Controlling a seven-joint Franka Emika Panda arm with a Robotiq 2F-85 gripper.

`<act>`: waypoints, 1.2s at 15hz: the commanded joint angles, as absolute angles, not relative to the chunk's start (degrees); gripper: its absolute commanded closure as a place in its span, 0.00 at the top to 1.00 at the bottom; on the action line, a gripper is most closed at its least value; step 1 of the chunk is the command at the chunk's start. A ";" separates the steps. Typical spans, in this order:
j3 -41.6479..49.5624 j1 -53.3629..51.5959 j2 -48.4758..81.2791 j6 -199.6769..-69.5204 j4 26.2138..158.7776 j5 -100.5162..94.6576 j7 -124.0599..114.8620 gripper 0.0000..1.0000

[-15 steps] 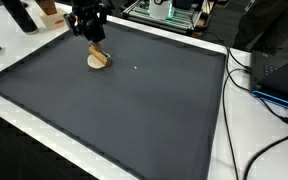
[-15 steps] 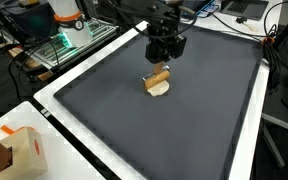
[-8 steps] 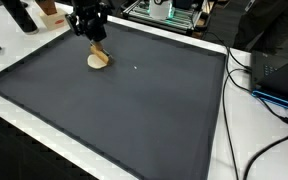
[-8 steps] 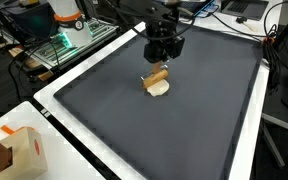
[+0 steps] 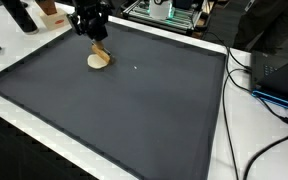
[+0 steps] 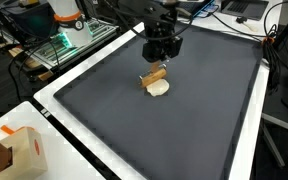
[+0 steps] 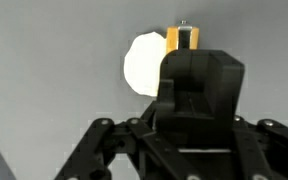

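Observation:
A small orange wooden roller (image 6: 156,74) hangs tilted just above a pale round disc (image 6: 159,89) that lies on the dark mat (image 6: 189,125). My gripper (image 6: 160,58) stands directly over the roller, its black fingers half open, gripping the roller's upper end. In an exterior view the gripper (image 5: 93,40) is near the mat's far corner, with the roller (image 5: 98,51) under it and the disc (image 5: 100,62) beneath. In the wrist view the gripper (image 7: 191,58) hides most of the scene. Only the roller's tip (image 7: 183,38) and part of the disc (image 7: 143,63) show past it.
The mat (image 5: 134,110) lies on a white table. A cardboard box (image 6: 12,152) sits off one corner. Electronics with green lights (image 6: 68,38) stand beyond the mat's edge, and cables (image 5: 276,100) run along the side by a dark case.
The gripper has shifted slightly, and the roller has moved a little with it over the disc. The disc has stayed put.

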State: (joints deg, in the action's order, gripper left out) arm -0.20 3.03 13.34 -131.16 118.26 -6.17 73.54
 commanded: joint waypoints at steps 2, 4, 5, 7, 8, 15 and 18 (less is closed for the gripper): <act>-0.78 3.88 11.00 -129.53 121.36 -5.15 75.28 0.24; -0.65 3.82 10.62 -129.47 121.73 -5.31 75.00 0.24; -0.62 3.81 10.36 -129.59 121.98 -5.38 75.01 0.24; -0.54 3.76 9.85 -129.30 122.48 -5.49 74.94 0.24; -0.47 3.75 9.46 -129.43 122.86 -5.58 74.80 0.24; 0.12 3.60 5.91 -131.39 125.62 -6.45 74.08 0.24; 0.26 3.64 4.24 -131.26 126.60 -6.01 74.79 0.24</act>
State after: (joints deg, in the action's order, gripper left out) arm 0.11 3.24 7.80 -130.69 123.70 -5.95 73.63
